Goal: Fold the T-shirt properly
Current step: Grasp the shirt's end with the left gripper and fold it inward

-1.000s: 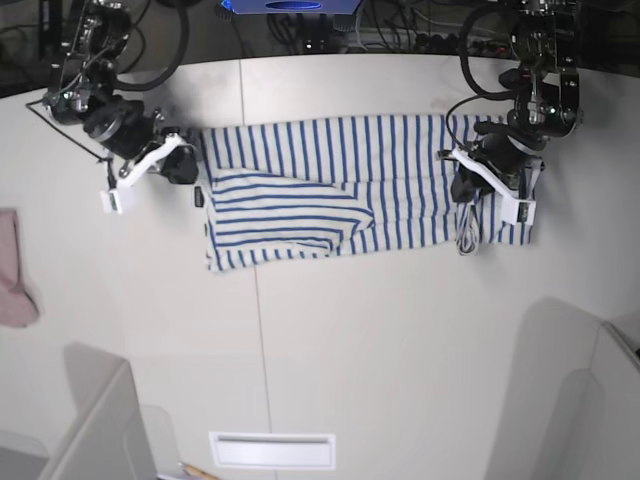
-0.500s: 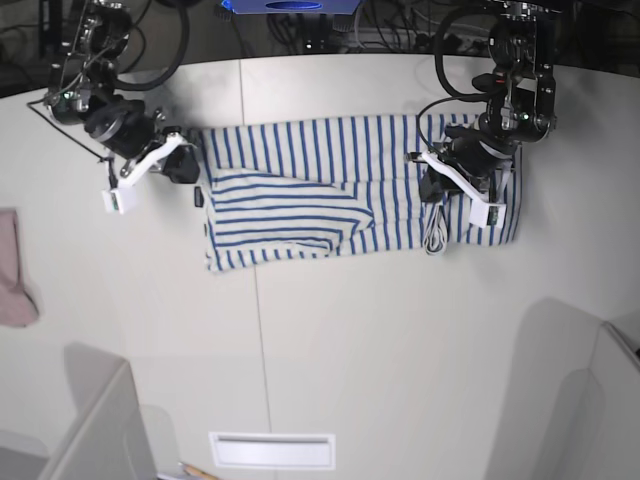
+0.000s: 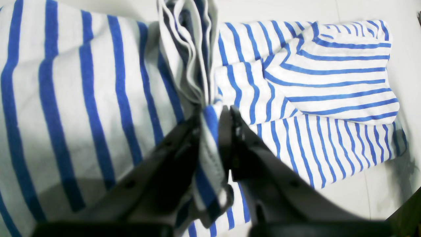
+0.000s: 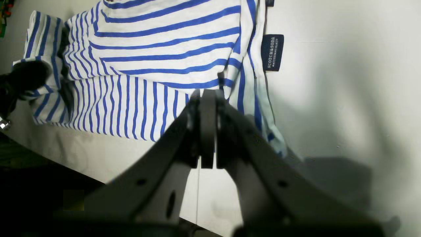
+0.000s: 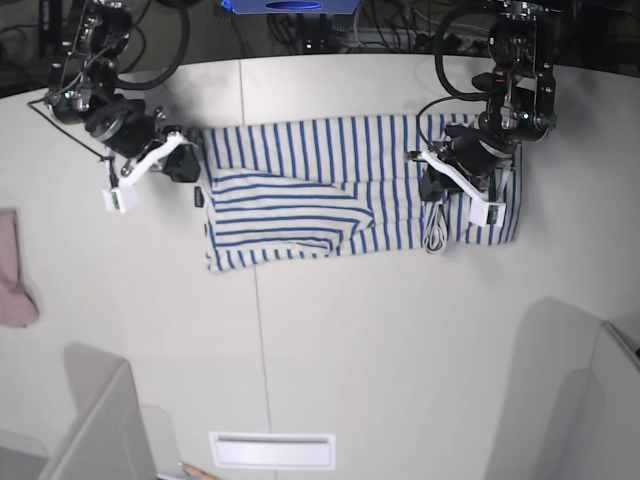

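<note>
The white blue-striped T-shirt [image 5: 300, 190] lies across the far part of the table, partly folded. My left gripper [image 5: 435, 190] is at its right end. In the left wrist view the gripper [image 3: 215, 113] is shut on a bunched fold of the T-shirt [image 3: 329, 82], lifted over the layer below. My right gripper [image 5: 185, 165] is at the shirt's upper left corner. In the right wrist view it [image 4: 207, 95] is shut at the edge of the T-shirt [image 4: 148, 49], with nothing between its jaws. The dark tag [image 4: 272, 52] lies beside it on the table.
A small pink cloth [image 5: 12, 275] lies at the left table edge. A white slotted plate [image 5: 272, 450] sits near the front. Grey panels [image 5: 100, 420] stand at the front left and front right corners. Cables run behind the table's far edge.
A second ago my left gripper was further right; it has carried the shirt's right end leftward over the body. In the last half second it barely moved. The right arm has stayed put.
</note>
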Robot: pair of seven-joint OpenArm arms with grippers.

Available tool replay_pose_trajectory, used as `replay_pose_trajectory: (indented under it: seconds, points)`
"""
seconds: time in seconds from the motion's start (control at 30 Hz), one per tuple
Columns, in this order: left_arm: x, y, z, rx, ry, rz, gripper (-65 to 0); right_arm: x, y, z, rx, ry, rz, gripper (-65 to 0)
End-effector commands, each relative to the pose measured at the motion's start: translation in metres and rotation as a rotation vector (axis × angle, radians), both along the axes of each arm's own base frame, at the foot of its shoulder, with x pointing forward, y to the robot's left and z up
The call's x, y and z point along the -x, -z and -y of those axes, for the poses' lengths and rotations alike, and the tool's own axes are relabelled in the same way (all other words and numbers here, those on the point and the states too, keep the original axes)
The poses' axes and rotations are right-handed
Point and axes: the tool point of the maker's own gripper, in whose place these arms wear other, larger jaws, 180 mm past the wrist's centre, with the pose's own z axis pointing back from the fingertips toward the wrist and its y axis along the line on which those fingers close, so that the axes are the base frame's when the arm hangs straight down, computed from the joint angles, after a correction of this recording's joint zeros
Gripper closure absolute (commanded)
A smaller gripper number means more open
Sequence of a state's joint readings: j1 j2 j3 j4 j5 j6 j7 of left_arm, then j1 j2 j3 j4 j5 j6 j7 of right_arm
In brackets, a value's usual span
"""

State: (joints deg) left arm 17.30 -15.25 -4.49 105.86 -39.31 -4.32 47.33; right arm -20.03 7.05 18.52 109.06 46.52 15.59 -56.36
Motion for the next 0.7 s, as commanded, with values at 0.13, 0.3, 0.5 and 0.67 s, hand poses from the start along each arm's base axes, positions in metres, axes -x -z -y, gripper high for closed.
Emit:
replay_pose_trajectory:
  seconds: [0.13,0.3,0.5,0.67]
  points:
    - [-0.008,-0.011,0.002,0.016,-0.001,0.046,-16.5,-0.005,-0.009,-0.001,-0.011,-0.006,0.039,0.0]
    - [-0.008,-0.012,0.004,0.025,-0.004,0.047,-37.8,-0.005,-0.009,-0.001,-0.011,-0.007,0.038,0.0]
    - [-0.002,-0.011,0.045,0.1,0.047,0.039,-44.8,-0.005,-0.009,-0.001,-0.008,-0.007,0.037,0.0]
    - [-0.003,-0.025,0.046,0.099,0.055,0.077,-44.8,-0.005,-0.009,0.002,-0.002,-0.003,0.038,0.0]
